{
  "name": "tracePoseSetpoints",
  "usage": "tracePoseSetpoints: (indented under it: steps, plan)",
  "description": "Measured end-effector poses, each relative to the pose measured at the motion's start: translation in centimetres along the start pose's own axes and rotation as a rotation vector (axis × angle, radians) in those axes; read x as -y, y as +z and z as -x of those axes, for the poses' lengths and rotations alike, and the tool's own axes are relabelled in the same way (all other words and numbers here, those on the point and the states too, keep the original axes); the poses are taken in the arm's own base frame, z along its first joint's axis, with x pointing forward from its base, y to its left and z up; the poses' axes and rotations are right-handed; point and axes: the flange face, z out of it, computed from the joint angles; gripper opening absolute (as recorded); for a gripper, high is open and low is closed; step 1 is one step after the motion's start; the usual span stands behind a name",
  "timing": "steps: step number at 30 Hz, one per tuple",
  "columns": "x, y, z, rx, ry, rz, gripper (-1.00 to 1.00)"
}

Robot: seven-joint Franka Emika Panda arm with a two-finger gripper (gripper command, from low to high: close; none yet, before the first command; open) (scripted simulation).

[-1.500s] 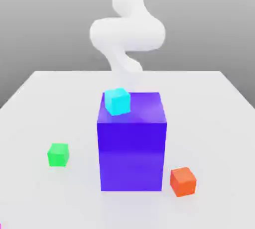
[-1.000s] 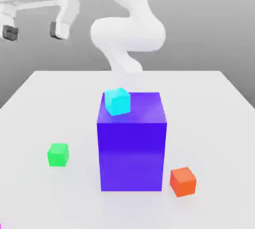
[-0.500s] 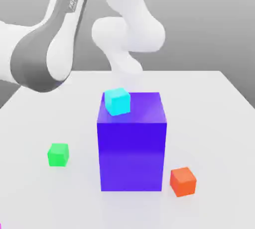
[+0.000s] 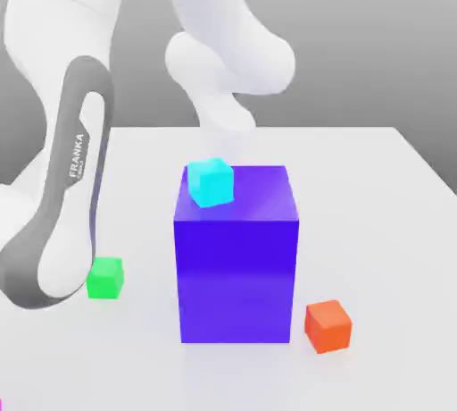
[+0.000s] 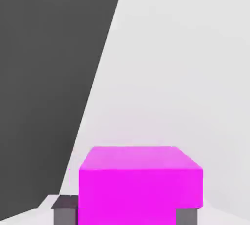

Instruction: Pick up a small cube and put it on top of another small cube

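A small bright magenta-pink cube [image 5: 140, 177] rests on the white table [image 5: 171, 72], seen close up in the hand view. My gripper [image 5: 126, 212] is shut on it, with one dark grey finger [image 5: 64, 210] against one side and the other finger [image 5: 188, 216] against the opposite side. In the exterior view the white arm [image 4: 62, 204] reaches down past the table's near corner at that view's left. A small green cube [image 4: 105, 277] sits on the table just beside the arm's forearm.
A tall blue-violet block [image 4: 236, 266] stands mid-table with a small cyan cube [image 4: 211, 181] on its top corner. An orange cube [image 4: 328, 325] lies by the block's near right corner. The table edge [image 5: 93, 106] runs close beside the magenta cube.
The arm has swung from high at the exterior view's upper left, gripper open, down to the near left corner. The cubes and block on the table have not moved.
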Motion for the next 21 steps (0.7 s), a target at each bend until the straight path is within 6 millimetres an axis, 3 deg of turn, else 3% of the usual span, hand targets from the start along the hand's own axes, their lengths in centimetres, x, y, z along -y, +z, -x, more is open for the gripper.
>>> tracePoseSetpoints:
  steps: [3,10,16,21]
  plan:
    - [-0.2,-4.2,0.0,0.006,0.012,-0.001,-1.0]
    - [-6.3,-9.2,-0.2,0.124,0.36,-0.007,-1.0]
    - [-12.6,-11.5,-0.4,0.158,0.672,0.002,-1.0]
    - [-18.5,-11.8,-1.2,0.128,0.944,0.01,-1.0]
